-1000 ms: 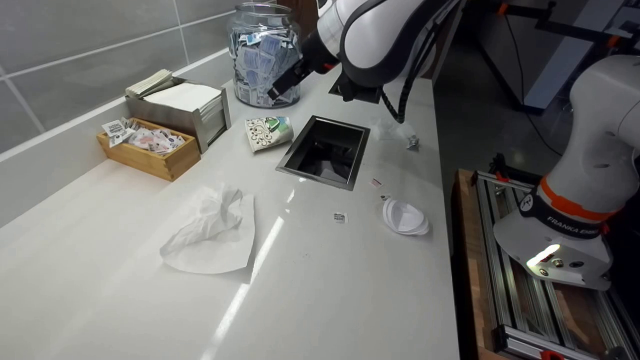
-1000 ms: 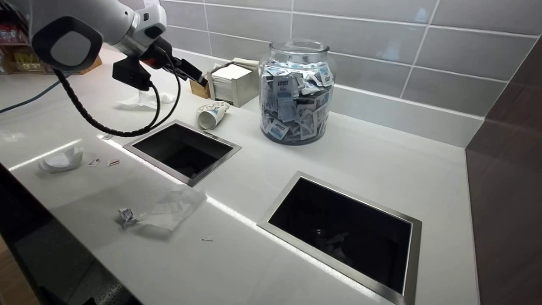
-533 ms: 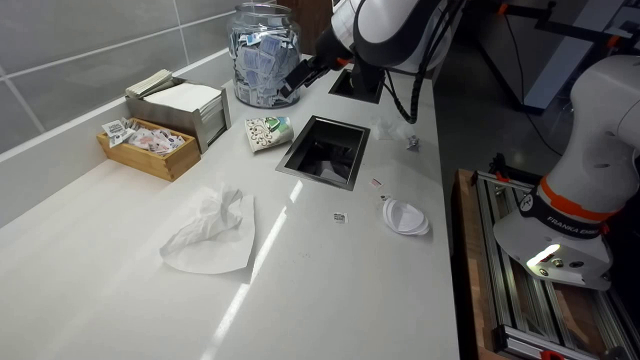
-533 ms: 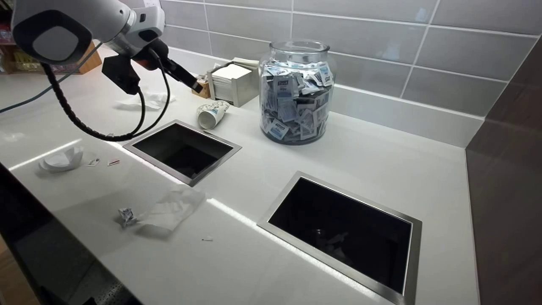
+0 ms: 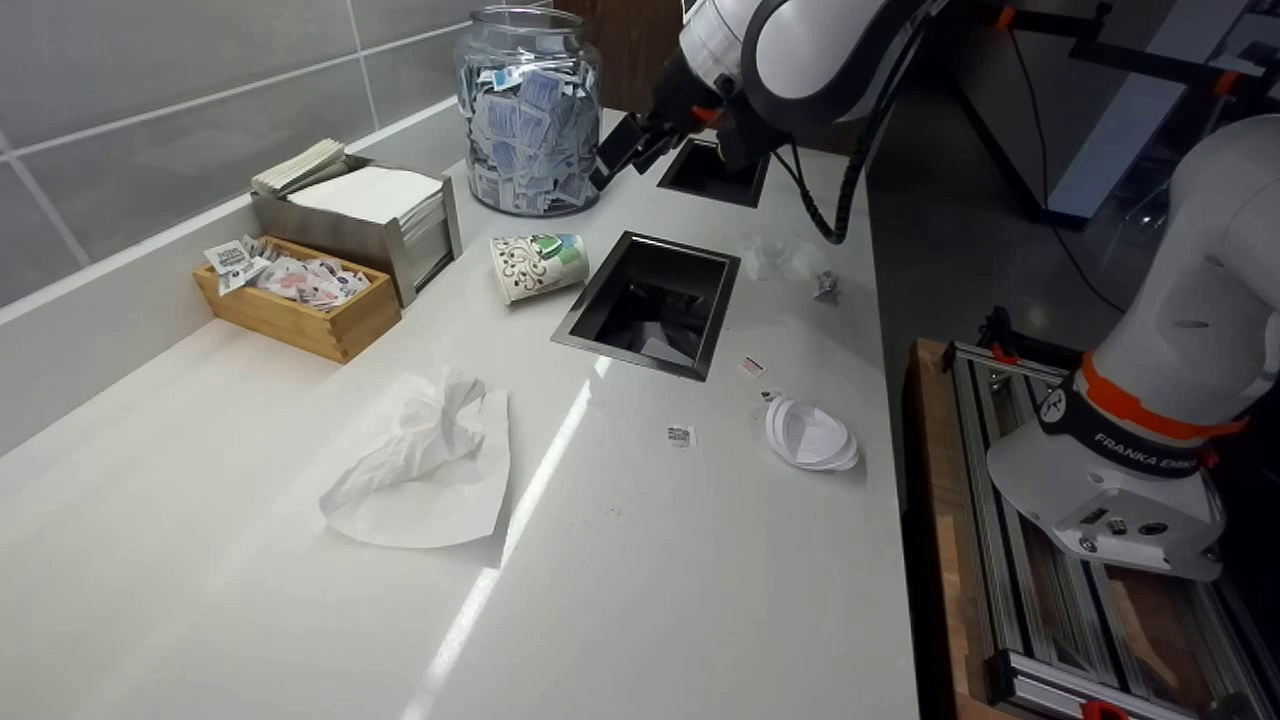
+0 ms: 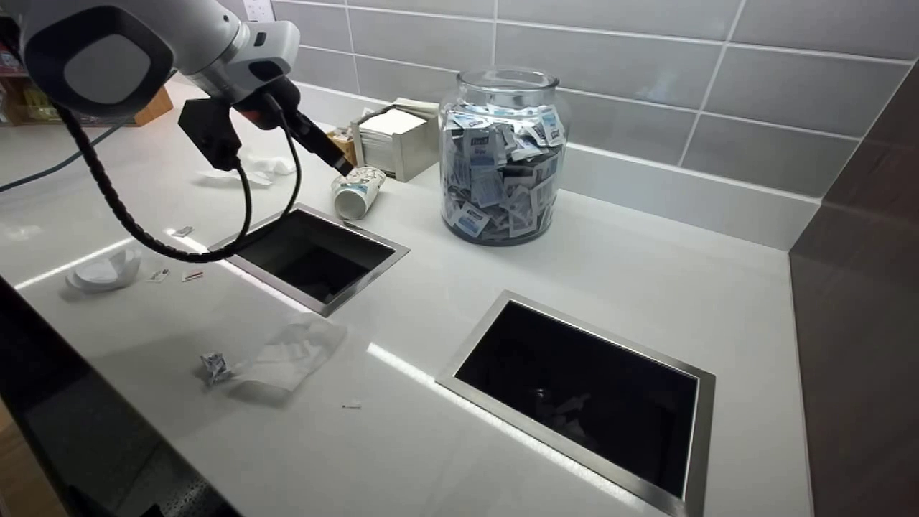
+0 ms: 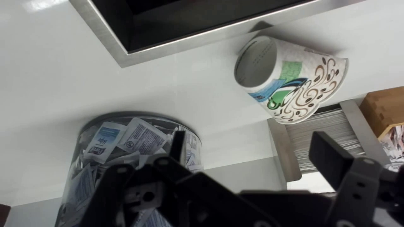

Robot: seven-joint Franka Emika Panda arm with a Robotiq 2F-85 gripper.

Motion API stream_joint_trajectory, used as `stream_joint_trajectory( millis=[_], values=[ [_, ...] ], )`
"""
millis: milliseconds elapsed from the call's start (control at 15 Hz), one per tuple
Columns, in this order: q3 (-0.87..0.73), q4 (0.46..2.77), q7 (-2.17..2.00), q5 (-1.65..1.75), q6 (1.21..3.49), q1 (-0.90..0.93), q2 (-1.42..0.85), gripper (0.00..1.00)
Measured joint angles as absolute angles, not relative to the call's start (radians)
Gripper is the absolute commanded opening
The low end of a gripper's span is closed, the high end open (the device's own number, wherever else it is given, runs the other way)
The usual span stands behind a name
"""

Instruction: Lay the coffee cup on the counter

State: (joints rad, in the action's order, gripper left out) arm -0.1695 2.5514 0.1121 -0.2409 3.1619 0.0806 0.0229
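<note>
Evidently, the two black, blocky fingers (image 7: 329, 157) stand wide apart, holding nothing. Ahead of their tips in the wrist view, the white, tapered paper coffee cup (image 7: 296, 82), printed in green, blue and brown, lies on its side on the flat, glossy white tabletop (image 7: 214, 104). Its narrower end, probably the base, sits just beside the black, four-cornered opening framed in grey metal (image 7: 189, 43), farther ahead of the fingers. I expect the cup to be very light, apt to roll or slide at a nudge, with thin walls that would buckle under a hard squeeze. The wide rim looks dented; better to close gently across the body nearer the likely stiffer base, away from the clear, round glass jar (image 6: 506, 92) behind one finger in the wrist view.
</note>
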Motion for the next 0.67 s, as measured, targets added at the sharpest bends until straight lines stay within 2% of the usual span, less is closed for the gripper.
stream_joint_trajectory(
  millis=[467,667],
  values=[
    [-0.086,2.544,-0.182,0.071,2.969,-0.008,0.170,1.00],
    [-0.068,2.544,-0.186,0.068,2.960,-0.018,0.187,1.00]
  ],
)
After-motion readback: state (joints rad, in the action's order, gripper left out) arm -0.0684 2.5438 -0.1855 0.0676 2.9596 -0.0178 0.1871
